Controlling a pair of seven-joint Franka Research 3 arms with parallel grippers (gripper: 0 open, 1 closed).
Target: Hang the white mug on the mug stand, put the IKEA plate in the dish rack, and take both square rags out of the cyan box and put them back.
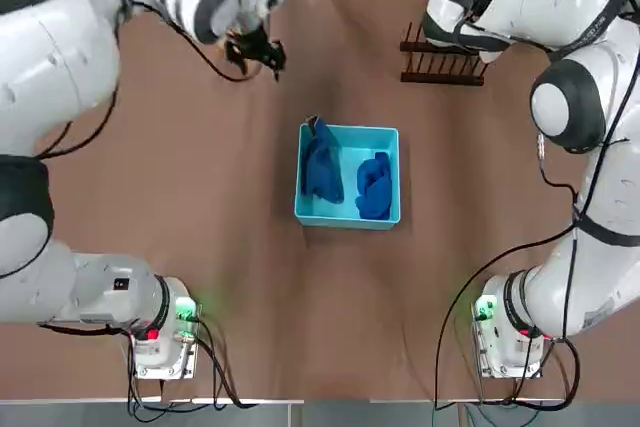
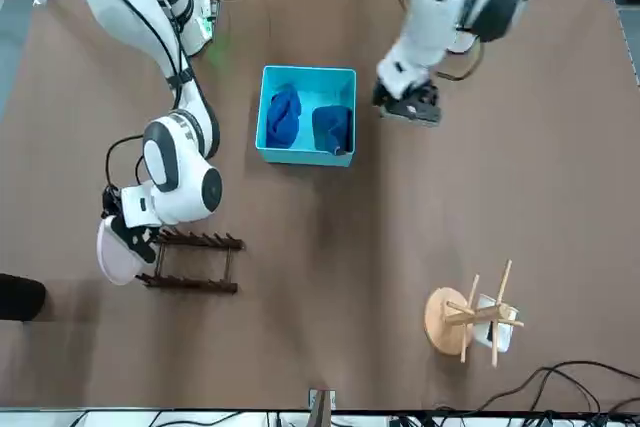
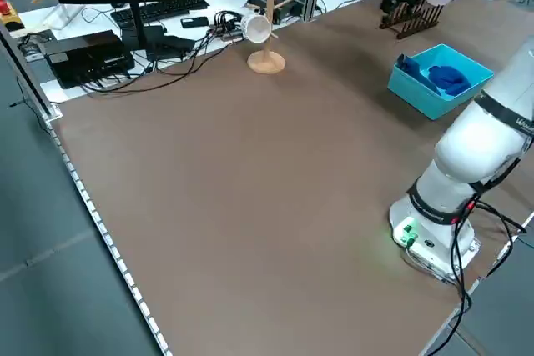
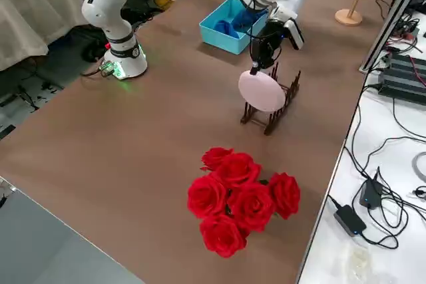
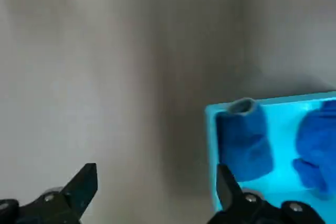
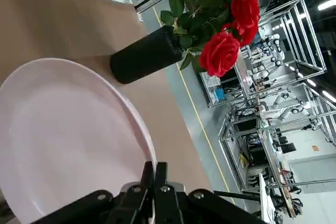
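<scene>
My right gripper (image 4: 255, 66) is shut on the top rim of the IKEA plate (image 4: 261, 91), a pale pink disc held upright at the outer end of the dark dish rack (image 4: 274, 110). Whether its lower edge sits between the prongs, I cannot tell. The right wrist view shows the plate (image 6: 68, 135) clamped in the closed jaws. Both dark blue square rags (image 1: 322, 167) (image 1: 375, 185) lie inside the cyan box (image 1: 345, 215). My left gripper (image 1: 262, 52) hovers open and empty beyond the box's far left corner. The white mug (image 2: 497, 323) hangs on the mug stand (image 2: 463, 315).
A black vase of red roses (image 4: 241, 194) stands near the table edge past the dish rack. Cables, a keyboard and boxes (image 3: 125, 35) lie on a white bench beyond the mug stand. Both arm bases sit at the near edge.
</scene>
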